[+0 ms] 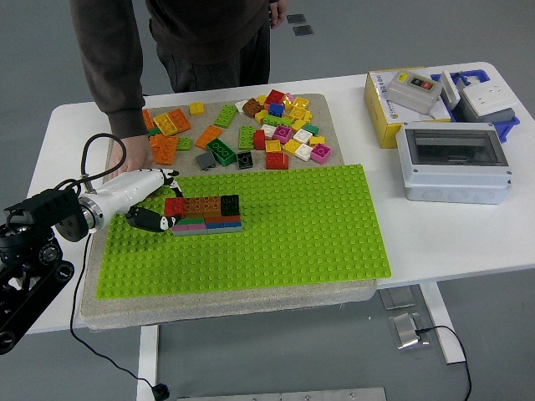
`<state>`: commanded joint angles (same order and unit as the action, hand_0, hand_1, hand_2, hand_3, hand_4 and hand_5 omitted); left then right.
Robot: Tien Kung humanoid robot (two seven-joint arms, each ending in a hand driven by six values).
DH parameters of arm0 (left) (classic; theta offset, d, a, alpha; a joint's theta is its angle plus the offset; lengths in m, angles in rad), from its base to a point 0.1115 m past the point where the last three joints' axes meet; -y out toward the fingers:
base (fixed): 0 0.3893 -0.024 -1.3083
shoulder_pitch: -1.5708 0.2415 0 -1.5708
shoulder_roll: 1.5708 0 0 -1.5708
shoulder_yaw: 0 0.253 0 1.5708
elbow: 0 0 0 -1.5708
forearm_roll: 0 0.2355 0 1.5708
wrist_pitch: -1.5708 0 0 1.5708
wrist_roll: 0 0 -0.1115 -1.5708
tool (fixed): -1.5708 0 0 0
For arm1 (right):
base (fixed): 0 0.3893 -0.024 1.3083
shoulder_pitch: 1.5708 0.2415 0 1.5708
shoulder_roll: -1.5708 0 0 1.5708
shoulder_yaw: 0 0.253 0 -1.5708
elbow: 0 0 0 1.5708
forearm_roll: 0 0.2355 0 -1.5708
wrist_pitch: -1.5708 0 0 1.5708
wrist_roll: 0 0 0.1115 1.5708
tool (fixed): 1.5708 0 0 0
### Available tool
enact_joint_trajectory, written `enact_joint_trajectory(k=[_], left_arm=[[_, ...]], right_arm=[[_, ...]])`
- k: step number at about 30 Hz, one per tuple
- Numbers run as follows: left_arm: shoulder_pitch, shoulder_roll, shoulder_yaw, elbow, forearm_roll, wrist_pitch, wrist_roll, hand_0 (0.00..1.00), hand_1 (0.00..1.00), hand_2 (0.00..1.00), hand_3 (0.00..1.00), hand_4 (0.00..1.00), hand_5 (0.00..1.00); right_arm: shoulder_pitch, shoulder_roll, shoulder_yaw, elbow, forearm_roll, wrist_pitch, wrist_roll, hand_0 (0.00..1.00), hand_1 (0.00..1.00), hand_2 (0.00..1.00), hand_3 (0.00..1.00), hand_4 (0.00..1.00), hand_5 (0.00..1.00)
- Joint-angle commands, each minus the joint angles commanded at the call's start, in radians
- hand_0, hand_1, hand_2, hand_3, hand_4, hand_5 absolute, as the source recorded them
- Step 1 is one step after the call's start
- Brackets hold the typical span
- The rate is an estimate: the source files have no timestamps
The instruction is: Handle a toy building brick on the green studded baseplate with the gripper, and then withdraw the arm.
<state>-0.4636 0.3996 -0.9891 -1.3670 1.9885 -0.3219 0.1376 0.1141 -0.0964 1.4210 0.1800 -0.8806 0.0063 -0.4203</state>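
Head view: the robot's left hand (155,200), white-shelled with dark fingertips, reaches in from the left over the bright green studded plastic baseplate (276,242). Its fingers (150,220) curl narrowly against the left end of a low wall of stacked bricks, right at the small red toy brick (175,205). The fingertips touch that brick, though whether they truly grip it I cannot tell.

The red brick sits studs up on the wall's top course, at its left end, on the baseplate's far-left part. The wall (206,214) runs left to right, its long axis parallel to the baseplate's far edge: red, then brown, then black along the top, with green, pink, blue and red layers beneath.

Beyond the baseplate, a loose heap of coloured bricks (251,129) lies on the grey mat. A person in a dark sleeve stands at the far side, one hand (127,157) resting flat on the table just beyond the robot's hand.

At the right sit a grey plastic enclosure with a clear lid (456,161) and a yellow box (393,104).
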Motion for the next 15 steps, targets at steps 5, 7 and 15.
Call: enact_joint_trajectory(k=[5, 7, 15], left_arm=[[-0.003, -0.009, -0.008, 0.021, 0.000, 0.003, -0.005, 0.998, 0.998, 0.997, 0.609, 0.620, 0.260], [-0.004, -0.009, -0.009, 0.023, 0.000, 0.003, -0.005, 0.998, 0.998, 0.997, 0.609, 0.620, 0.260], [-0.005, -0.004, -0.002, 0.017, -0.006, -0.007, 0.000, 0.998, 0.998, 0.994, 0.607, 0.642, 0.276]], right_arm=[[0.001, 0.000, -0.021, 0.000, 0.021, -0.001, 0.005, 0.638, 0.575, 0.551, 0.797, 0.685, 0.998], [0.002, 0.000, -0.026, 0.000, 0.027, -0.001, 0.006, 0.638, 0.575, 0.551, 0.797, 0.685, 0.998], [0.002, 0.000, -0.031, 0.000, 0.035, -0.001, 0.009, 0.638, 0.575, 0.551, 0.799, 0.684, 0.998]])
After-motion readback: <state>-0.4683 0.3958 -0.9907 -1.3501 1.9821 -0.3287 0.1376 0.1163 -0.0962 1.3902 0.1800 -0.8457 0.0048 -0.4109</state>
